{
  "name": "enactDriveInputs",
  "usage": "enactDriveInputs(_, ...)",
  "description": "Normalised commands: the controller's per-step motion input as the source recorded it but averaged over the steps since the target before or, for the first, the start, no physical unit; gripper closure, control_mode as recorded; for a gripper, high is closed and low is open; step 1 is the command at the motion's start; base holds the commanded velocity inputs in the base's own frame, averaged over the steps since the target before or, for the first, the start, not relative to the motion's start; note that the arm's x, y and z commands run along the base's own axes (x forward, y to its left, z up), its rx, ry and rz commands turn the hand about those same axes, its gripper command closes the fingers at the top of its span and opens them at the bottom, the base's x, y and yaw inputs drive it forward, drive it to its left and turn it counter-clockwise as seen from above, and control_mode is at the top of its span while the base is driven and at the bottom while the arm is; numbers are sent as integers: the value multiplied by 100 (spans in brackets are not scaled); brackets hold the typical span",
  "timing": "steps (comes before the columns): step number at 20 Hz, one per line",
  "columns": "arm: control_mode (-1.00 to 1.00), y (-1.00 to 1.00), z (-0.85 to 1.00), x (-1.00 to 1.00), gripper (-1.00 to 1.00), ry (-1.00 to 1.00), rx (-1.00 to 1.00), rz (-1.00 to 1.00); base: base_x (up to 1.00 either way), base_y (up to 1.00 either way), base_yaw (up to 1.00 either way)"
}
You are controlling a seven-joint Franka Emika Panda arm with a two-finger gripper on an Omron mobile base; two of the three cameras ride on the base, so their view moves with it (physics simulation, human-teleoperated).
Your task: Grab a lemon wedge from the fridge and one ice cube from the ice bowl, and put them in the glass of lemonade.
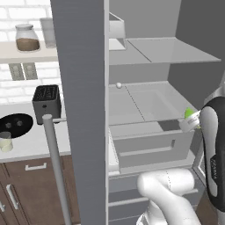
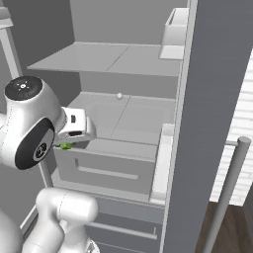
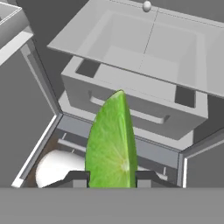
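The fridge (image 1: 83, 110) stands open, with its grey door swung wide. My gripper (image 3: 112, 178) is shut on the lemon wedge (image 3: 111, 144), a bright green slice standing up between the two fingertips (image 3: 78, 178). The wedge (image 1: 190, 113) shows as a green speck at the hand, in front of the fridge's crisper drawer (image 1: 149, 145). From the right, the wedge (image 2: 65, 146) peeks out under the hand. The black ice bowl (image 1: 15, 125) lies on the counter to the left, with the glass of lemonade (image 1: 5, 141) just in front of it.
The open door (image 2: 217, 99) and its long bar handle (image 1: 55, 162) stand between the fridge interior and the counter. A dark toaster (image 1: 46, 103) sits beside the bowl, and a jar (image 1: 27, 38) on the shelf above. A small white ball (image 3: 147, 6) rests on the fridge shelf.
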Motion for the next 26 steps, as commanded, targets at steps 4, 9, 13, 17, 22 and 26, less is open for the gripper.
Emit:
enactDriveInputs(4,-100,32,0,-9,100,-6,0,0,0,0,0)
enactDriveInputs(9,-100,9,0,-5,100,-2,0,0,0,0,0)
enactDriveInputs(13,-100,0,0,0,100,0,0,0,0,0,0)
enactDriveInputs(17,-100,0,0,0,100,0,0,0,0,0,0)
enactDriveInputs(22,100,0,0,-8,100,0,0,0,-35,-5,-1)
enactDriveInputs(26,100,0,0,0,100,0,0,0,-100,-30,-6)
